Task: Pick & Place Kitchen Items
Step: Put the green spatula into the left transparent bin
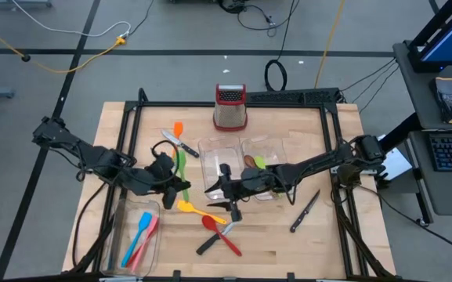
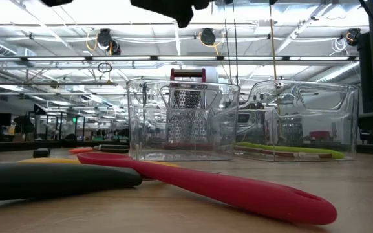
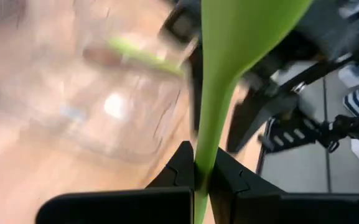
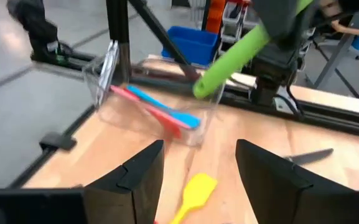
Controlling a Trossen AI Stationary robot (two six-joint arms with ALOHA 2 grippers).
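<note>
Left gripper (image 3: 202, 177) clamped the smooth green plastic spatula (image 3: 229, 68); right gripper (image 4: 198, 168) hung with fingers apart above the wooden table (image 1: 320, 243).

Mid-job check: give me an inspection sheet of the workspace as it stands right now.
Surface: wooden table, black frame.
Job's things: green spatula in left pincer; blue and pink utensils in the near-left tray; yellow spatula, red spoon, orange utensil, knives loose.
Clutter: grater; two clear trays mid-table.
Grippers: left pincer shut on green spatula; right pincer open, empty.
Cables: on floor.
Surroundings: keyboard desk.
</note>
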